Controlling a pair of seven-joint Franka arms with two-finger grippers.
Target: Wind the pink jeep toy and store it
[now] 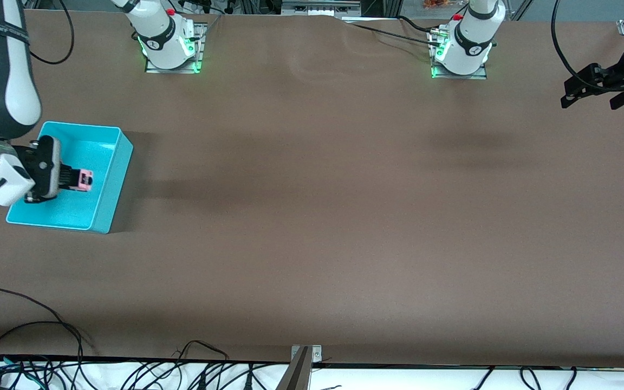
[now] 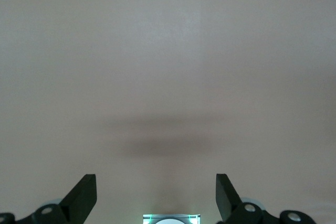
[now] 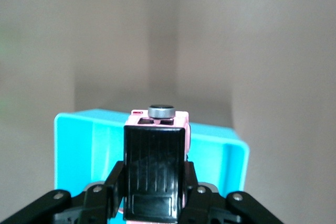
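The surface (image 1: 312, 216) reads as a matt brown sheet, smooth, with faint ripples near the arm bases. The turquoise bin (image 1: 114, 181) looks like smooth plastic with a soft sheen on its walls. In the right tool (image 1: 76, 180), matt black fingers (image 3: 113, 179) clamp the pink jeep toy (image 3: 156, 169): glossy black ribbed roof, satin pink plastic body, and a dull grey metallic-looking disc. The left tool (image 1: 567, 93) shows matt black fingers (image 2: 84, 195), spread apart.
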